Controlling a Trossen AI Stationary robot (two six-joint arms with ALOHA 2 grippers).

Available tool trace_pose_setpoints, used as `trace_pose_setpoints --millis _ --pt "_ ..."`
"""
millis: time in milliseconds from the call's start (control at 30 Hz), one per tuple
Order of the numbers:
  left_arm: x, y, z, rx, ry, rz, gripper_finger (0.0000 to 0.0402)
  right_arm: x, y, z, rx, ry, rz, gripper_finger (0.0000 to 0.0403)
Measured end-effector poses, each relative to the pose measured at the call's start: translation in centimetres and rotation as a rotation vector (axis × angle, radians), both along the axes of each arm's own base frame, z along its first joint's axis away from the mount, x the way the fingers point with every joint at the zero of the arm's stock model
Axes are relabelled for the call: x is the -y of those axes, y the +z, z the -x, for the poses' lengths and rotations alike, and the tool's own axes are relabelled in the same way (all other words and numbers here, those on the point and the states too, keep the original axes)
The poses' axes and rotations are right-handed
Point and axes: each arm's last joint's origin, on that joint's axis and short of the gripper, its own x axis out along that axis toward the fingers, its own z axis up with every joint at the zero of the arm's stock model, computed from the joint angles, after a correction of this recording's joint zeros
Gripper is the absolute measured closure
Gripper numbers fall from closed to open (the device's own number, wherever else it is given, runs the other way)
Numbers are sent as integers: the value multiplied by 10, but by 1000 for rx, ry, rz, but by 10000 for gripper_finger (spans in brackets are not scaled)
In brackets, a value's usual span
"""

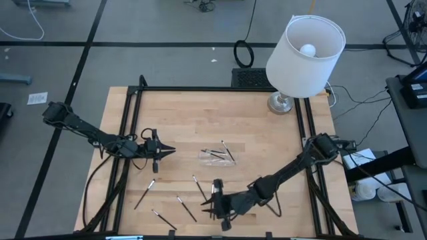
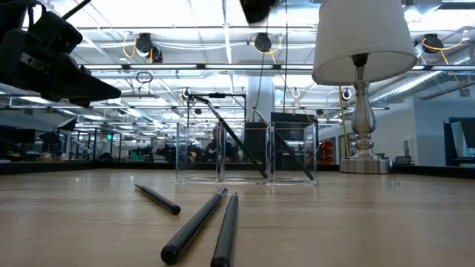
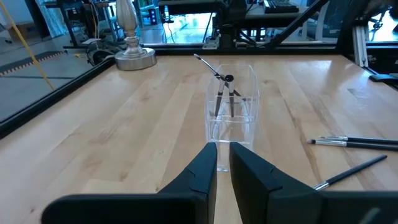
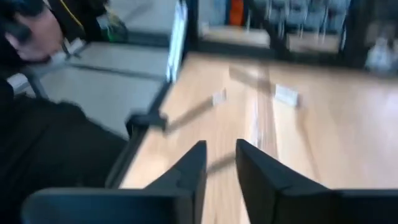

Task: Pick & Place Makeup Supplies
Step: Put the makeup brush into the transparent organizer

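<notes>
- Two dark makeup sticks (image 2: 204, 226) lie nearest the low camera, side by side, long axes running away from it toward the clear tray (image 1: 217, 156); a third stick (image 2: 157, 199) lies apart on their left
- From above, your right end effector (image 1: 218, 208) sits at the tabletop's (image 1: 267, 133) near edge, straight toward the operator side from the clear tray; its fingers (image 4: 189, 171) stand a little apart with nothing between them
- Closest loose stick to it (image 1: 199, 188) lies just beside, between the end effector and the tray, long axis tilted along the tray-to-edge line; other sticks (image 1: 186, 208) lie farther to the left-arm side of it
- Your left end effector (image 1: 158, 150) hovers well to the left-arm side of the tray, pointing at it, fingers nearly together and empty
- Several sticks already stand tilted inside the tray (image 3: 231, 106)
- Judged from this, the right arm is nearer the loose sticks; turn the fingers across the stick's long axis
- Lamp (image 1: 303, 57) stands beyond the tray at the far edge, clear of the path
</notes>
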Motion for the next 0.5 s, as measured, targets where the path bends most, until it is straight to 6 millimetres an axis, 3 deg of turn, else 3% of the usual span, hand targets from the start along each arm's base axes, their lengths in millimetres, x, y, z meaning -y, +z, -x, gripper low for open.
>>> trace_pose_setpoints --millis 200,500 --pt "0 0 0 0 -1 -2 350 5 -16 6 -196 -95 -111 396" --pt "0 0 0 -1 -1 -3 350 6 -28 15 -343 -171 -146 397"
